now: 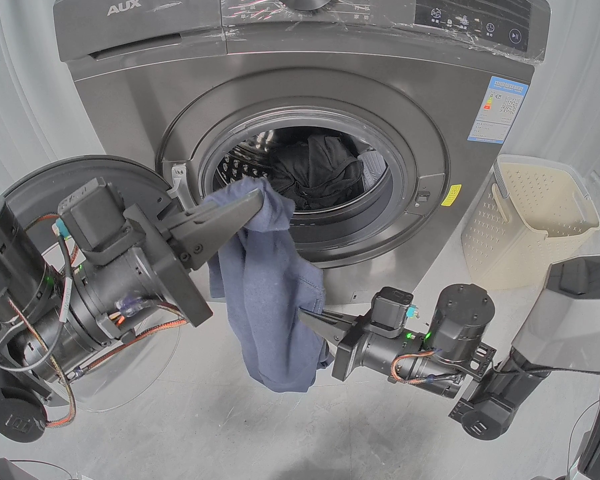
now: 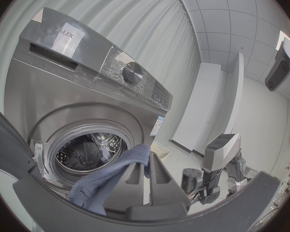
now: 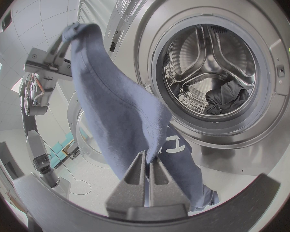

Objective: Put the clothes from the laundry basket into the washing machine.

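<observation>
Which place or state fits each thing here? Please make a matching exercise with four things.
Things:
1 blue garment
2 black garment
3 laundry basket
4 washer door

Places or states:
A inside the drum
B swung open
C standing on the floor
D held by left gripper and right gripper

Pairs: 1-D, 2-A, 3-C, 4-B

Sweatshirt (image 1: 267,288) was slate blue w/ white lettering (image 3: 174,144); the other garment (image 1: 317,168) was plain black. Washing machine (image 1: 147,95) was dark silver-grey, laundry basket (image 1: 533,215) cream w/ a grid of small holes.
</observation>
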